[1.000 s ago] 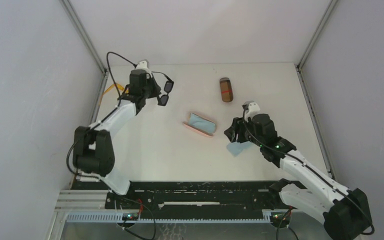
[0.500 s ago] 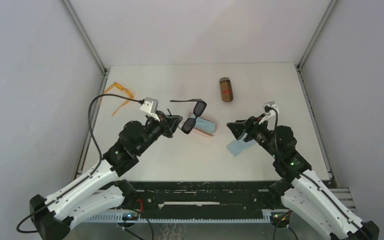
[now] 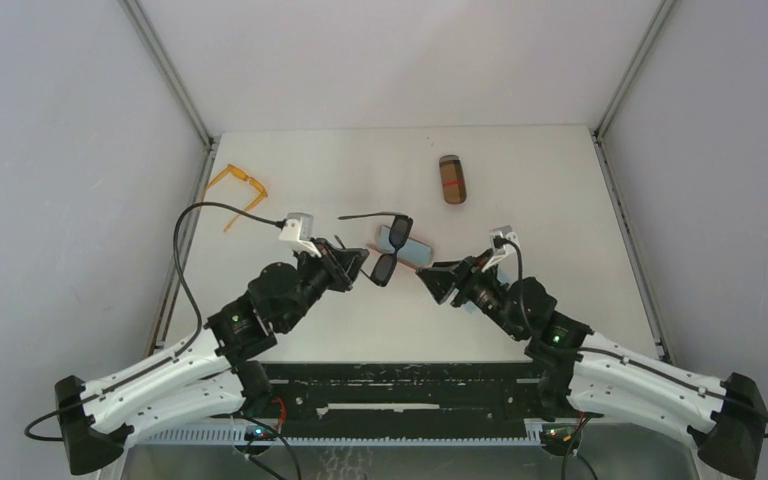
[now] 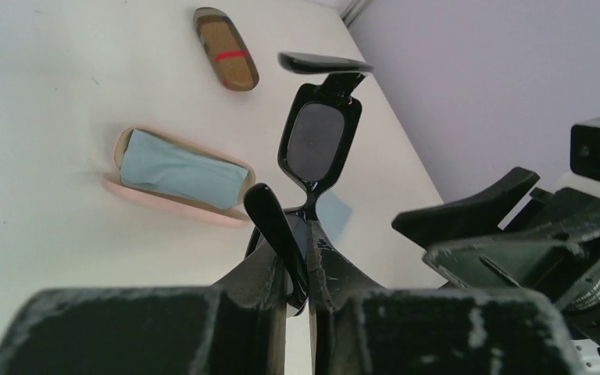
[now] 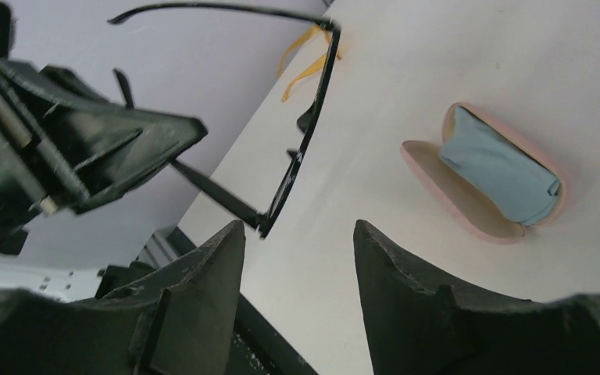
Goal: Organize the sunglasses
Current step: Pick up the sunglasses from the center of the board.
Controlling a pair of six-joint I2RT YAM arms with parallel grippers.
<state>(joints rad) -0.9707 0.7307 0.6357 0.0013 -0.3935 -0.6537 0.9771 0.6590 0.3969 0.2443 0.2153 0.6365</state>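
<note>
Holding the black pair [image 4: 316,141] aloft, near the pink case [image 3: 415,255], w/ our left fingers [image 4: 259,293] clamped on one arm only; right fingers [image 5: 203,289] apart, empty, close by; we reckon so thin a pinch could let it swivel or drop; orange pair [image 3: 240,188] lies far-left on plain white worktop [image 3: 560,220], grey walls around.

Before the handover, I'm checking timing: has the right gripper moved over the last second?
Yes. The right gripper has shifted left, to beside the pink case, closing on the black sunglasses.
</note>
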